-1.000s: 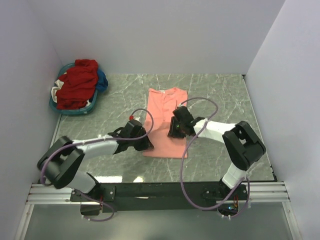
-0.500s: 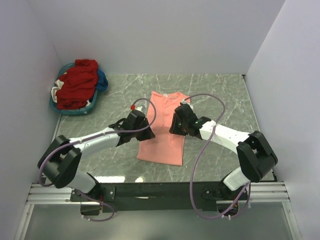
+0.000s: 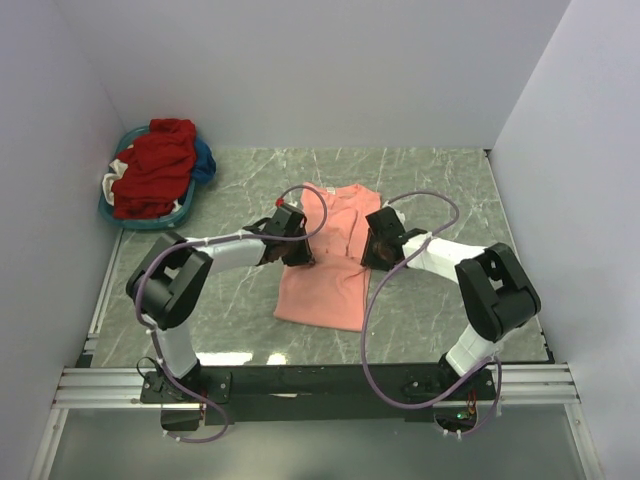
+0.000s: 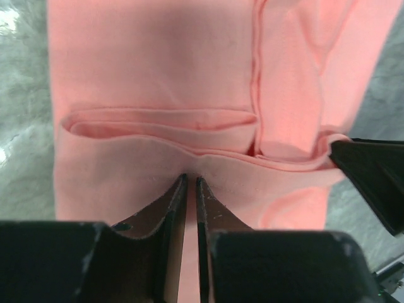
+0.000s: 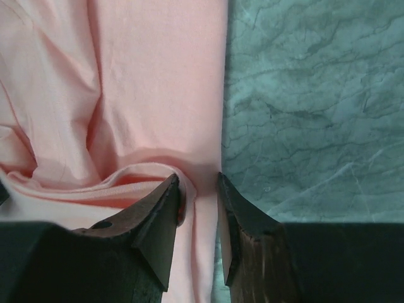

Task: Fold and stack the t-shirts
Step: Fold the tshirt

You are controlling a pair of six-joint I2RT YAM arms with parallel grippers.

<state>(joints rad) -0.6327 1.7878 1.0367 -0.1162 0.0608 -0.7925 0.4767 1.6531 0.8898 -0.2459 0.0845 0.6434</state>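
folding the pink t-shirt (image 3: 320, 290) end over end is the step in hand, as i judge it. the shirt lies at the middle of the desk (image 3: 440, 190), long and narrow, its sides already turned in. the right pincer sits at its right side edge and the left pincer (image 3: 296, 252) well in from the left edge, both about halfway up.

in the left wrist view the left pincer (image 4: 190, 189) has its fingers almost together, clamped on a thin layer of the pink t-shirt (image 4: 158, 57), with a raised doubled ridge of cloth just ahead of the tips. in the right wrist view the right pincer (image 5: 198, 202) is closing on the outer edge of the pink t-shirt (image 5: 145, 76), where it meets the bare marble. its fingers are a little further apart, with loose, flat cloth under them.

the fold looks only part made: the lifted layer crosses the middle of the shirt, while the collar end toward the top of the frame stays uncovered. the next move calls for both arms straightening the layer's edge where it lies, across the middle. the two corners should stay level and taut so the ridge does not skew, and the release should come only once the edges line up.

a basket (image 3: 150, 222) of unfolded clothes, a red garment (image 3: 150, 165) on top, waits at the upper left of the frame, so much of the task remains.
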